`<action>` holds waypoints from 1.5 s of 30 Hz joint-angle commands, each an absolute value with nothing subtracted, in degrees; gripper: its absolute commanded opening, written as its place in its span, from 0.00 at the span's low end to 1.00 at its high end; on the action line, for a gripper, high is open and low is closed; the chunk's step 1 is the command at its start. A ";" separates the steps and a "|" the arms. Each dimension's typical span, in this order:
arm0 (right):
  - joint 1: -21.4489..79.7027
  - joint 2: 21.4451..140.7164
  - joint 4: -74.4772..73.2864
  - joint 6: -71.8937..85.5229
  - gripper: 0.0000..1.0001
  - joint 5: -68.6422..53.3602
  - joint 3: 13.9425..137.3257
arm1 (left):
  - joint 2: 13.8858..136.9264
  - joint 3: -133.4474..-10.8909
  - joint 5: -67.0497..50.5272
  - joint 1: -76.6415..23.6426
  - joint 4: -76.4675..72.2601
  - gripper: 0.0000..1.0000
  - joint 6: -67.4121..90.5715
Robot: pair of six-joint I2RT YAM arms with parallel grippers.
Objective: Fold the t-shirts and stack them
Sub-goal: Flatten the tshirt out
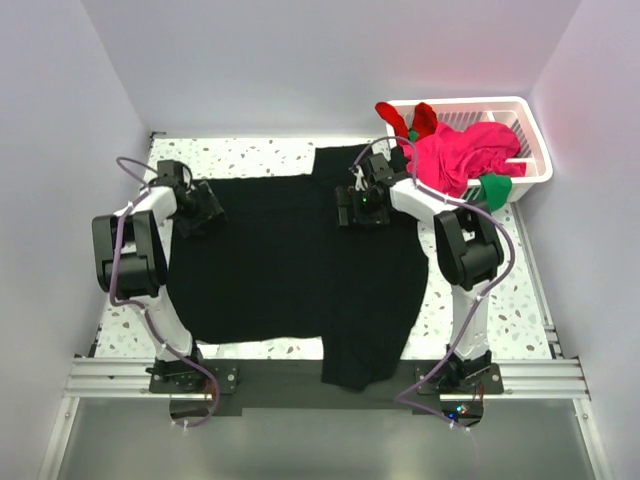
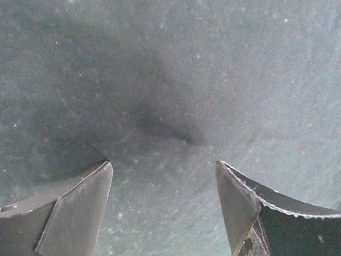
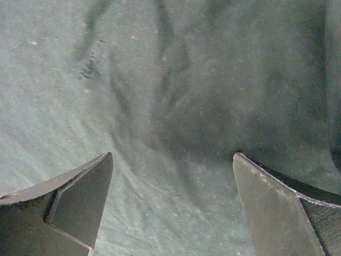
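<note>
A large black t-shirt (image 1: 290,260) lies spread over the table, with a sleeve that sticks out past the near edge. My left gripper (image 1: 205,207) is low over its upper left part, jaws open, and dark cloth (image 2: 170,80) fills the left wrist view. My right gripper (image 1: 362,207) is low over the upper middle of the shirt, jaws wide open above wrinkled cloth (image 3: 176,106). Nothing is held between either pair of fingers. Magenta-pink (image 1: 462,155), red (image 1: 420,118) and green (image 1: 494,190) t-shirts are heaped in the basket.
A white slatted basket (image 1: 530,130) stands at the back right corner, clothes spilling over its front rim. The speckled tabletop (image 1: 250,155) shows around the shirt. Grey walls close in left, right and behind. A metal rail (image 1: 540,378) runs along the near edge.
</note>
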State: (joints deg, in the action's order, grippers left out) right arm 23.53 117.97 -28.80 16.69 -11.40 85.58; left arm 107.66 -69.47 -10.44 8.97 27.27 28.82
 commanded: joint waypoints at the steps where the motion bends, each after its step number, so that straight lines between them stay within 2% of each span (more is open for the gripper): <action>1: 23.64 122.69 -31.81 17.75 0.99 -10.55 89.46 | 116.53 -73.97 -7.65 9.32 27.15 0.83 24.53; 7: 23.56 129.63 -35.50 19.60 0.99 -7.92 98.86 | 124.53 -86.46 -5.36 9.40 31.55 0.83 22.50; 13: 23.56 137.88 -41.21 20.65 0.99 -5.98 114.48 | 130.25 -96.48 -5.80 9.32 32.43 0.83 21.45; 17: 23.55 142.55 -45.87 21.18 0.99 -5.98 123.72 | 129.56 -98.61 -8.77 8.97 29.28 0.83 21.45; 21: 23.47 142.82 -46.23 21.45 0.99 -7.03 127.53 | 126.39 -100.10 -11.16 8.26 26.81 0.83 22.15; 26: 23.55 137.91 -42.55 21.18 0.99 -10.54 125.08 | 117.44 -101.51 -12.48 7.65 26.80 0.83 22.85; 32: 23.64 128.61 -38.59 20.92 0.99 -14.15 118.40 | 103.03 -97.39 -8.62 7.82 29.17 0.86 21.62; 40: 25.66 116.99 -36.92 19.42 0.99 -15.91 104.25 | 87.56 -78.25 -0.36 10.10 33.57 0.88 20.48; 45: 27.33 112.16 -34.81 20.47 0.98 -15.73 93.98 | 81.75 -64.37 -1.31 17.11 32.26 0.88 21.44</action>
State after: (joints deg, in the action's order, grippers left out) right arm 26.04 114.63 -36.88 20.34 -14.24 99.07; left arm 83.18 -71.46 -2.61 12.60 30.41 21.87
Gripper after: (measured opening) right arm 0.986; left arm 0.873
